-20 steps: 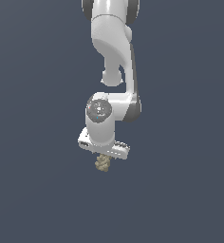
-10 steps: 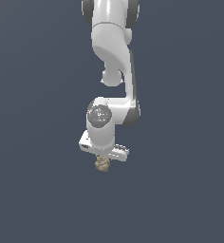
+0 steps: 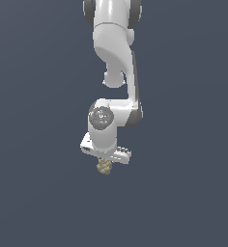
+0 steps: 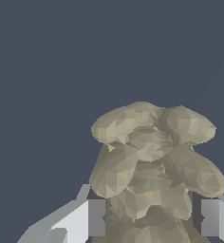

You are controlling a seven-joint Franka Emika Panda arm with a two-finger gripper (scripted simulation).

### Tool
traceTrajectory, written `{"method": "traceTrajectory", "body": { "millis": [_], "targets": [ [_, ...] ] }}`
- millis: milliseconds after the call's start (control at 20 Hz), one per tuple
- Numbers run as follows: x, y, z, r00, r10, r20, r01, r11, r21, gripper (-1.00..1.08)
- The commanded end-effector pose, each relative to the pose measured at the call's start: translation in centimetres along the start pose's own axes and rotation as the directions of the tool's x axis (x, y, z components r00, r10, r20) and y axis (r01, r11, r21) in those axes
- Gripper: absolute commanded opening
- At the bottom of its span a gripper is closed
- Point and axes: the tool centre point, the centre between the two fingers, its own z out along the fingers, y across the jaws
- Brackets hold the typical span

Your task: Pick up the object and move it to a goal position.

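Note:
The object [image 3: 104, 167] is a small lumpy tan clump hanging just under the white hand of the arm, near the middle of the exterior view. In the wrist view the object [image 4: 154, 175] fills the space between the two grey finger pads [image 4: 97, 217], which press on its sides. My gripper [image 3: 105, 163] is shut on it, and its fingers are mostly hidden behind the hand and the clump. No goal marker shows in either view.
Only a flat dark blue-grey background surrounds the arm [image 3: 117, 62] in both views; no other objects, edges or containers show.
The arm and the held object have stayed in almost the same place across the frames. The grip looks unchanged.

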Motion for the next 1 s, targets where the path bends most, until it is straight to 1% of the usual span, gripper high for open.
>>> {"method": "traceTrajectory", "body": {
  "millis": [0, 250, 500, 750, 950],
  "targets": [
    [0.0, 0.1, -0.1, 1.000, 0.000, -0.001, 0.000, 1.000, 0.000, -1.00],
    [-0.4, 0.7, -0.9, 1.000, 0.000, -0.001, 0.000, 1.000, 0.000, -1.00],
    [-1.2, 2.1, -2.5, 1.000, 0.000, -0.001, 0.000, 1.000, 0.000, -1.00],
    [-2.5, 4.4, -5.2, 1.000, 0.000, 0.000, 0.000, 1.000, 0.001, -1.00],
    [-3.9, 7.0, -8.2, 1.000, 0.000, 0.000, 0.000, 1.000, 0.001, -1.00]
  ]
}}
